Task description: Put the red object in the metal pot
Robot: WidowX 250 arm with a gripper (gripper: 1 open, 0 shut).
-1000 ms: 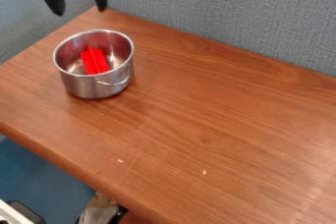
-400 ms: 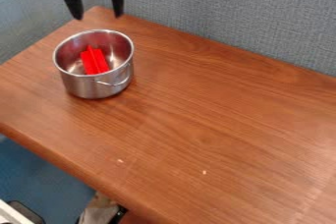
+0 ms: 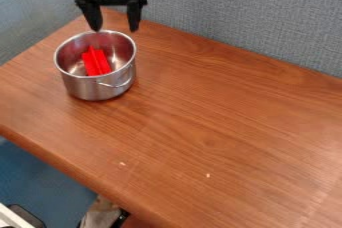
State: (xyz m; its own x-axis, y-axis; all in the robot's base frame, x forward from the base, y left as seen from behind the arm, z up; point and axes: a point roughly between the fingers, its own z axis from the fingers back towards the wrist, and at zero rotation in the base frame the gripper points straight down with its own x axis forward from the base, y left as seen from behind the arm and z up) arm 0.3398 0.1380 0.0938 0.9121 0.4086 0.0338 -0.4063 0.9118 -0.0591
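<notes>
The metal pot point(image 3: 96, 65) stands on the left part of the wooden table, shiny, with a small handle on its near side. The red object point(image 3: 96, 62) lies inside it, resting on the pot's bottom. My gripper point(image 3: 111, 17) hangs just behind and above the pot's far rim. Its two black fingers point(image 3: 88, 16) point down and stand wide apart, open with nothing between them.
The brown wooden table point(image 3: 201, 112) runs diagonally, with its near edge at the lower left and a grey-blue wall behind it. Below the table edge some floor clutter point(image 3: 100, 215) shows.
The gripper has moved right and down from the top left corner toward the pot's far rim, staying open. Pot and red object have not moved.
</notes>
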